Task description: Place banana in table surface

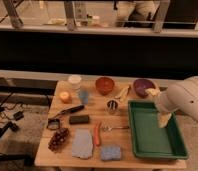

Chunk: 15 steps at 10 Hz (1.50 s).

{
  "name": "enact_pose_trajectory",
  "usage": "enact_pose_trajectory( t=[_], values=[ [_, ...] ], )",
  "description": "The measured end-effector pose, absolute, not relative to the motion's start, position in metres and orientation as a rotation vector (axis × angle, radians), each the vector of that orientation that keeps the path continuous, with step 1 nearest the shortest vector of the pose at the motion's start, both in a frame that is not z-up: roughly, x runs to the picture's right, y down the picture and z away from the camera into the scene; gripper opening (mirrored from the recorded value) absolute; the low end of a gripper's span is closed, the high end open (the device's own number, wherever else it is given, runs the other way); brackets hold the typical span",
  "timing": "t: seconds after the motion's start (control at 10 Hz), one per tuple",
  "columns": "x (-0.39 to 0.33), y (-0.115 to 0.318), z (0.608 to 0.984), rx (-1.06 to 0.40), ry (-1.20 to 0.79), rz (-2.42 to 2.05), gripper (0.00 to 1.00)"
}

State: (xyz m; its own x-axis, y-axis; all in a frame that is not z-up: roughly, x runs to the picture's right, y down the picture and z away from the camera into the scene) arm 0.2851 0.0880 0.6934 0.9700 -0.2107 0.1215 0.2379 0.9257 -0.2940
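Note:
A small pale-yellow curved banana (pixel 123 92) lies on the light-brown wooden table surface (pixel 122 142), between the red bowl (pixel 105 85) and the purple bowl (pixel 143 87). My white arm comes in from the right. Its gripper (pixel 163 120) points down over the right half of the dark green tray (pixel 142 145), to the right of the banana and nearer the front. The gripper is open and empty. A pale-yellow patch (pixel 152 92) shows at the purple bowl's rim; I cannot tell what it is.
On the table are a white cup (pixel 74 80), a round orange fruit (pixel 65 96), a blue cup (pixel 83 96), a metal cup (pixel 112 106), a black-handled tool (pixel 67 112), a black block (pixel 79 119), grapes (pixel 58 139), a grey cloth (pixel 82 142), a carrot (pixel 97 133), a spoon (pixel 114 128) and a blue sponge (pixel 111 152).

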Motion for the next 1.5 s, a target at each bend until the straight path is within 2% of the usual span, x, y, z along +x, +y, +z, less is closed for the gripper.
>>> enact_pose_trajectory(
  t=[0.4,1.5],
  values=[
    [0.281,0.075,0.707,-0.302,-0.088,-0.2,1.0],
    [0.233,0.029,0.791,-0.244,-0.188,-0.167,1.0]
  ],
)
